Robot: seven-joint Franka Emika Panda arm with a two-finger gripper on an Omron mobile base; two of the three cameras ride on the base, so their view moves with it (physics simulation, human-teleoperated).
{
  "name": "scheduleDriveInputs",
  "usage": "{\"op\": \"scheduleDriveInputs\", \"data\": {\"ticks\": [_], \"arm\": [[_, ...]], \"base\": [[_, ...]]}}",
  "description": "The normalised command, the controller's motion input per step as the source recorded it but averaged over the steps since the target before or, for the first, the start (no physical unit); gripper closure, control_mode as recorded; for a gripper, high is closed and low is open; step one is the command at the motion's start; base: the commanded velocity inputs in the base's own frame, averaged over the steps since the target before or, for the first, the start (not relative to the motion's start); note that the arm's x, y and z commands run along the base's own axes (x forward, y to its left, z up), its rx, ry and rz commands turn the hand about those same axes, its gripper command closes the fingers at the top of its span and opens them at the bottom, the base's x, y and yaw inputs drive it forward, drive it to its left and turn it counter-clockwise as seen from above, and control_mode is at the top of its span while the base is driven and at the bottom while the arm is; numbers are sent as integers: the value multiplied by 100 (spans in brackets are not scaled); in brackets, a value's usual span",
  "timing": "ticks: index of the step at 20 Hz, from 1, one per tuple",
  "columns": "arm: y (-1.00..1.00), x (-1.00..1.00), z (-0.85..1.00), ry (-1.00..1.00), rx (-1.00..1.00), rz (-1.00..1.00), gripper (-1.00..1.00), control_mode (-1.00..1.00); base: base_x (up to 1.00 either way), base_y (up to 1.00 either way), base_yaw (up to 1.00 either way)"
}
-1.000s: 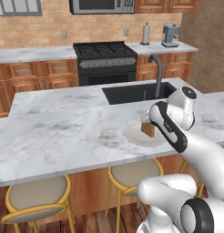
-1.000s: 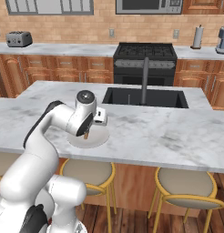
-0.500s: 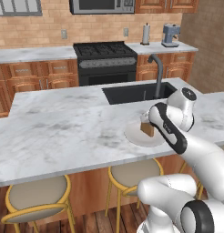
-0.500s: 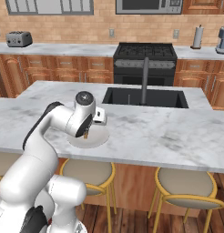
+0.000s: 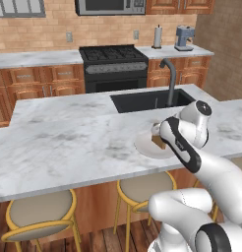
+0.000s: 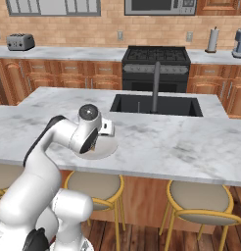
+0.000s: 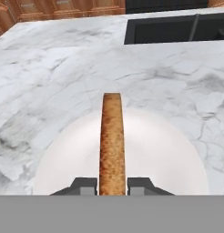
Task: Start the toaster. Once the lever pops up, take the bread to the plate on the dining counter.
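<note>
Looking down the hand view, you see the gripper (image 7: 112, 185) clamped on the bread (image 7: 111, 141), held edge-on. It hangs above the white plate (image 7: 168, 154) on the dining counter (image 7: 63, 77).

plate (image 5: 142, 146) partly behind arm

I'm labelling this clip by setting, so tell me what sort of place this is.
A home kitchen, rendered rather than real. A black stove sits among wood cabinets under a microwave, a marble island holds a sink with stools tucked along it, and a toaster stands on the back counter.
</note>
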Motion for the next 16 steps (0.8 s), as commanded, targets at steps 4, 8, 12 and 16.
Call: {"op": "scheduleDriveInputs", "data": {"ticks": [4,8,12,16], "arm": [[0,0,0,0,0,-2,100,-100],[0,0,0,0,0,0,-100,-100],[0,0,0,0,0,0,-100,-100],[0,0,0,0,0,0,-100,-100]], "base": [[0,0,0],[0,0,0],[0,0,0],[0,0,0]]}}
